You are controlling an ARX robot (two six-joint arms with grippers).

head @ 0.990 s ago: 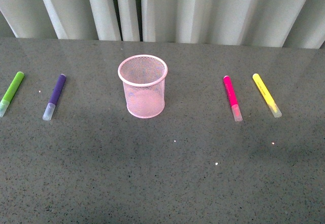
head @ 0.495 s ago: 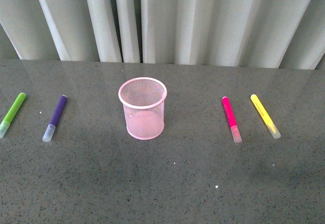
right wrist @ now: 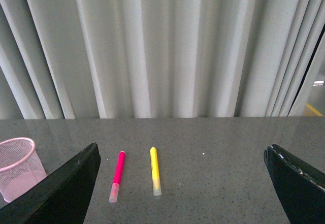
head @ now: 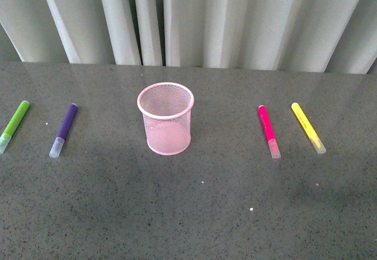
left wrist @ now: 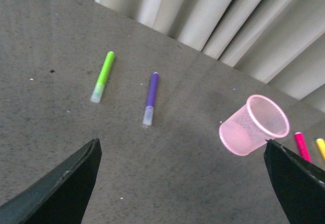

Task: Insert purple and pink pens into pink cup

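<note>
The pink cup (head: 166,119) stands upright and empty on the grey table, centre left. The purple pen (head: 64,128) lies flat to its left, the pink pen (head: 268,130) flat to its right. Neither arm shows in the front view. My left gripper (left wrist: 182,176) is open and empty, above the table short of the purple pen (left wrist: 150,96) and the cup (left wrist: 253,126). My right gripper (right wrist: 182,176) is open and empty, held back from the pink pen (right wrist: 117,174); the cup (right wrist: 18,168) shows at that view's edge.
A lime-green marker (head: 14,125) lies at the far left and a yellow marker (head: 308,127) at the far right; they also show in the left wrist view (left wrist: 103,75) and right wrist view (right wrist: 154,170). Grey curtains (head: 194,18) hang behind the table.
The front view has tilted up and then slightly back down, so everything shifted in the picture. The pens and the cup have not moved on the table.
</note>
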